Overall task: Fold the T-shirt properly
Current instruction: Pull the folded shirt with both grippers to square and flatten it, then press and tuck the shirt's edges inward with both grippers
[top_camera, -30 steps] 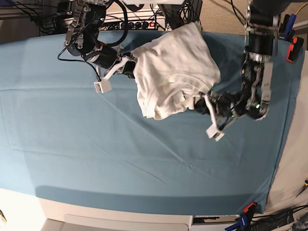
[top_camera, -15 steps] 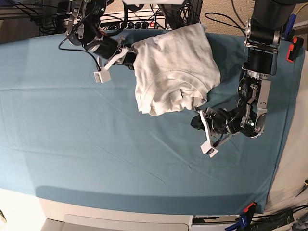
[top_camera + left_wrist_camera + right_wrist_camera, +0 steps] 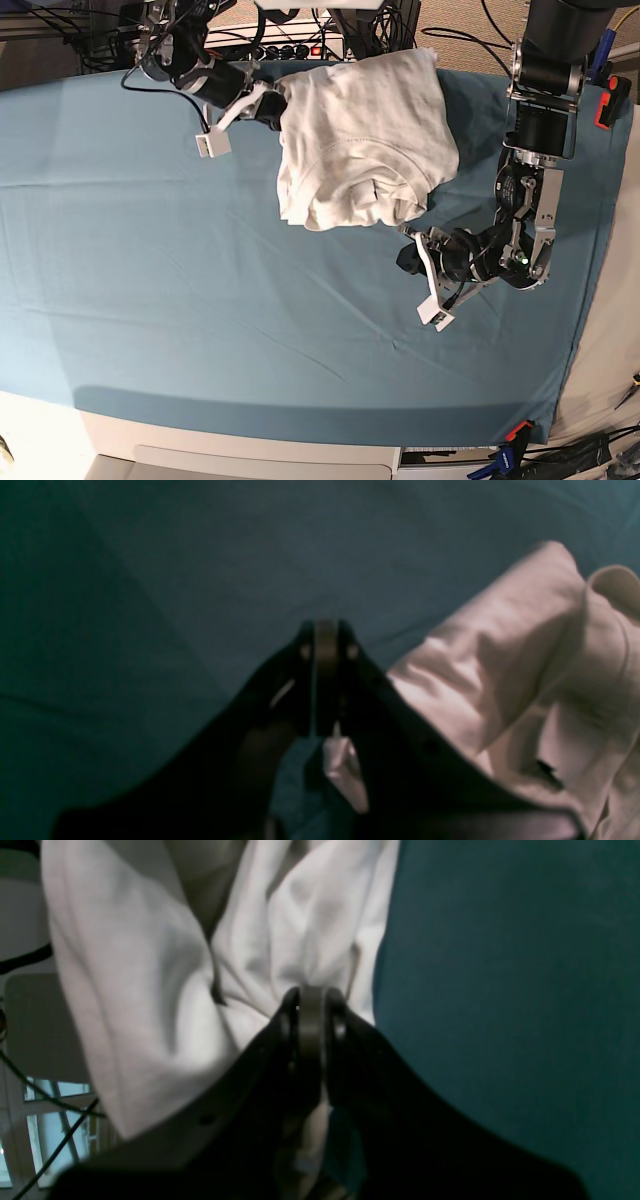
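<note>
Right end effector pinches the T-shirt, its pads hidden; left end effector closed, empty.

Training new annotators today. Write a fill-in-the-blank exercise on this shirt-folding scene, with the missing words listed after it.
1. The bunched T-shirt is plain ____ in colour.
2. The table is covered by a ____ cloth.
3. The right gripper is shut on the ____.
4. The left gripper is shut and holds ____, with the shirt lying beside it.

Missing words: white; teal; T-shirt; nothing
</note>
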Available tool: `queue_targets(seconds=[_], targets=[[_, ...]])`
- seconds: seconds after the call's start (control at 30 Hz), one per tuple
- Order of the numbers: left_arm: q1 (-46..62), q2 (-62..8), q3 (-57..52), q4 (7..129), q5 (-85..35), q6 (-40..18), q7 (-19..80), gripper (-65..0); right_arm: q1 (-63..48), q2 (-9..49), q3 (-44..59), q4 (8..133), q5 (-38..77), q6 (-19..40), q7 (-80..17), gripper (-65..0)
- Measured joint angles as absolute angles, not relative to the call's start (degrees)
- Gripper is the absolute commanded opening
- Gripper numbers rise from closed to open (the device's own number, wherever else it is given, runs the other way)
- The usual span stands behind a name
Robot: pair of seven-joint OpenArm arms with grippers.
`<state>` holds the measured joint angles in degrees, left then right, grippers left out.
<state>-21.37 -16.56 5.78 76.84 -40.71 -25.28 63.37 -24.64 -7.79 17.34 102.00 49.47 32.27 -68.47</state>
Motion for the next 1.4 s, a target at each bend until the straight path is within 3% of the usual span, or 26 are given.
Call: queue_targets(seconds=[0.4, 0.87, 0.97, 1.1, 1.17, 1.27, 1.4], targets=[[-21.37, -16.69, 5.78, 76.84, -40.71, -25.28, 63.99, -65.0, -27.16, -7.73, 17.47, 102.30, 52.58, 33.10, -68.99, -65.0], [-21.37, -18.11, 5.78, 76.84, -40.73, -25.30, 64.25, -64.9, -29.08, -7.27, 17.76, 104.62, 54.35, 38.04, -74.26, -65.0], [-21.43, -19.16, 5.82, 76.84, -41.04, -25.28, 65.60, -54.4, -28.73, -7.46, 20.36, 109.97, 52.27, 39.13, -76.58, -65.0], [-21.34, -22.44, 5.85, 76.86, -44.27, -25.30, 67.33, -53.5, -25.41, -6.55, 29.67, 119.77, 51.27, 39.59, -74.24, -65.0], [-21.39, -24.08, 5.85, 76.86, -44.86, -25.30, 67.51, -53.5, -25.32, -6.33, 33.78, 123.92, 51.64, 39.81, -72.90, -59.9], [-21.37, -26.48, 5.78, 76.86, -45.69, -25.30, 68.36, -53.5, -25.93, -5.02, 37.45, 127.42, 50.94, 39.90, -72.99, -41.7], [-21.10, -28.51, 4.43, 77.21, -50.61, -27.07, 71.72, -53.5, -26.39, -5.19, 38.48, 127.63, 53.01, 39.29, -70.96, -40.0]])
